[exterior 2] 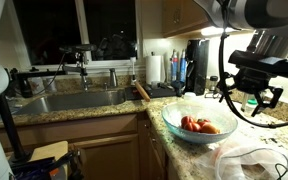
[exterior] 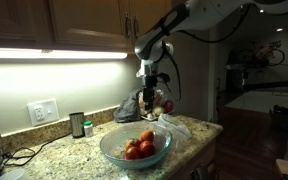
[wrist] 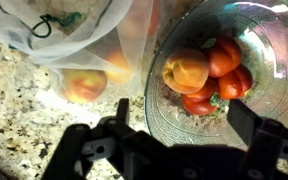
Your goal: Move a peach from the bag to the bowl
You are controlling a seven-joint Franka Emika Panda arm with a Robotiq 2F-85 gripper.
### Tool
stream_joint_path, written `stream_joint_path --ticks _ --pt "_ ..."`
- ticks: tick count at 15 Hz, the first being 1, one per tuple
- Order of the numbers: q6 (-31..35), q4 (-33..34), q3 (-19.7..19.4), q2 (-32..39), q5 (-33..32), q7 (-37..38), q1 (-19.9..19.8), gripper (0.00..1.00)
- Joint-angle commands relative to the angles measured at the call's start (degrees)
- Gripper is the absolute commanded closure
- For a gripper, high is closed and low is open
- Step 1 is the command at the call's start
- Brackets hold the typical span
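Observation:
A clear glass bowl [wrist: 164, 110] holds an orange peach [wrist: 187, 70] and several red fruits [wrist: 224, 70]. It stands on the granite counter in both exterior views [exterior: 134, 148] [exterior 2: 199, 125]. A clear mesh-and-plastic bag [wrist: 74, 40] lies beside the bowl, with a peach [wrist: 84, 85] inside; the bag also shows in both exterior views [exterior: 176, 126] [exterior 2: 249, 160]. My gripper [wrist: 184, 112] hangs above the bowl's near rim, open, with nothing between the fingers. It also shows in both exterior views [exterior: 154, 95] [exterior 2: 246, 88].
A steel sink [exterior 2: 74, 100] with a faucet lies along the counter. A paper towel roll [exterior 2: 156, 68] and bottles stand beside it. A wall outlet [exterior: 44, 111] and a small jar [exterior: 77, 124] are near the backsplash. The counter edge [exterior: 209, 135] is close to the bag.

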Motion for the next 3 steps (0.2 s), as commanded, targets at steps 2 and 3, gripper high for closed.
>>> stream_joint_path --ticks 2,3 --pt "0.0 0.0 0.1 0.1 -0.1 0.2 -0.1 0.00" --pt "0.0 -0.1 0.1 0.1 -0.1 0.2 -0.1 0.00"
